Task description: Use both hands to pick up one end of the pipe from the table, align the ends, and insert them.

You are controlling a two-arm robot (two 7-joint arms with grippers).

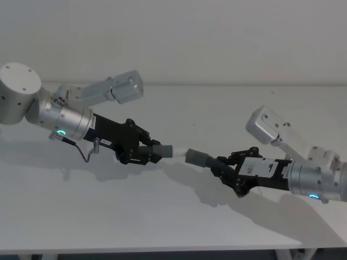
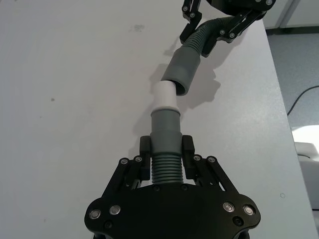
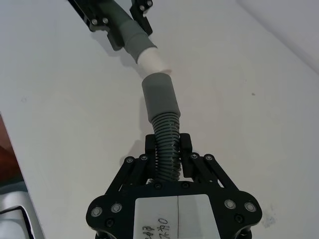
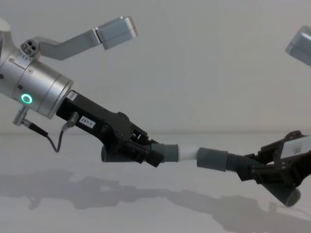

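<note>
Left end effector shut on the pipe piece with the white tip, right end effector shut on the piece with the grey cuff, both up off the worktop, tips almost touching but crooked, so could bump the rim, jam, or slip.

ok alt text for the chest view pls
Two black long-jawed hands, the left and the right, each shut on a dark grey ribbed pipe piece above a matte white table. The left piece's whitish tip nearly meets the right piece's smooth grey cuff, not visibly inserted.
</note>
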